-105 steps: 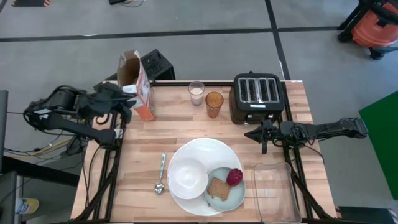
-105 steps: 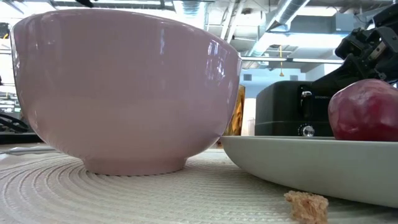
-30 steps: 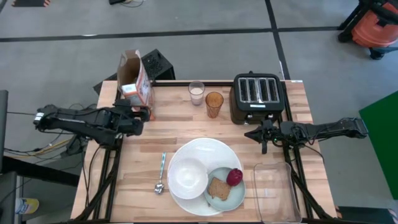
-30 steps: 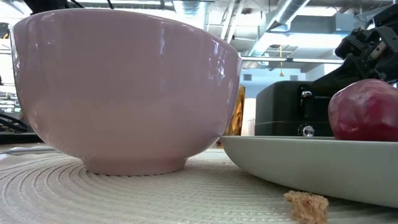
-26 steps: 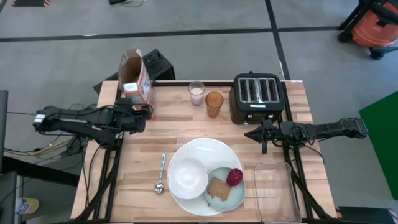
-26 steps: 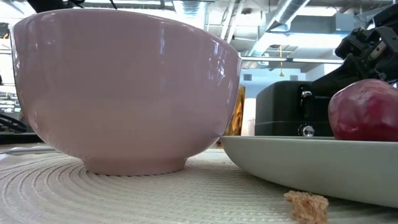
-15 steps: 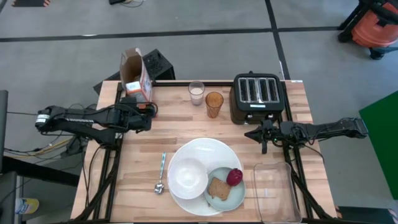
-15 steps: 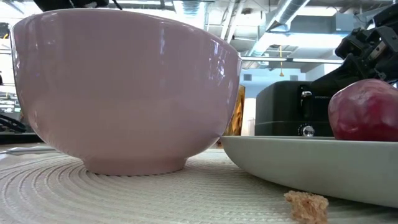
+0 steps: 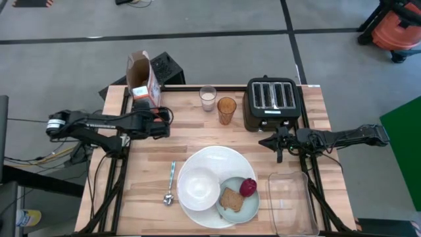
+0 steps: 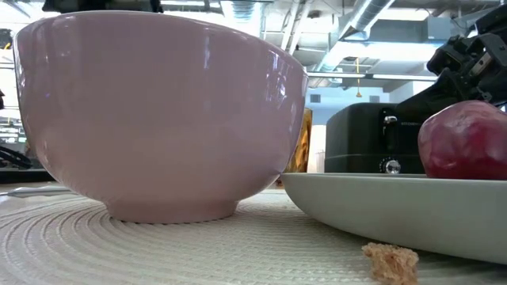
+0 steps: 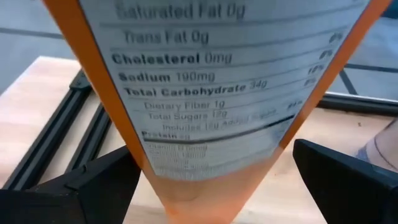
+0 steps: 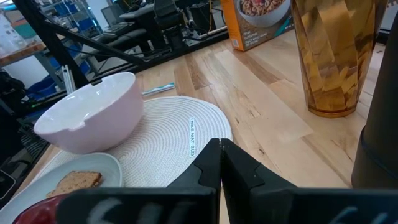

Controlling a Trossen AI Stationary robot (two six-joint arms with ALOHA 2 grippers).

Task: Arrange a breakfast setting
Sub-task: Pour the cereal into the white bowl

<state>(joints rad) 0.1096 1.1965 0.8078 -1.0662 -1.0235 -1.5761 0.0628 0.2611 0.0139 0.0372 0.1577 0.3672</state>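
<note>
Left end effector (image 9: 160, 123) sits wide open by the tall orange-white cardboard cereal box (image 9: 143, 79), which stands upright at the far left corner of the light wooden bench (image 9: 191, 131); in the left wrist view the box's nutrition panel (image 11: 217, 93) fills the gap between the dark fingers (image 11: 74, 190), contact unclear. Right end effector (image 9: 278, 143) is closed, empty, hovering just in front of the black four-slot toaster (image 9: 272, 103). Large round white table mat (image 9: 217, 158) lies near the front, carrying the white bowl (image 9: 198, 187) and the pale green small plate (image 9: 245, 207) with brown toast (image 9: 231, 199) and red fruit (image 9: 248, 187). Clear rectangular tray (image 9: 293, 204) right of it. Amber ribbed glass (image 9: 226, 110) beside milk glass (image 9: 208, 98), far centre. Teal-handled metal spoon (image 9: 171, 183) left of the large mat.
</note>
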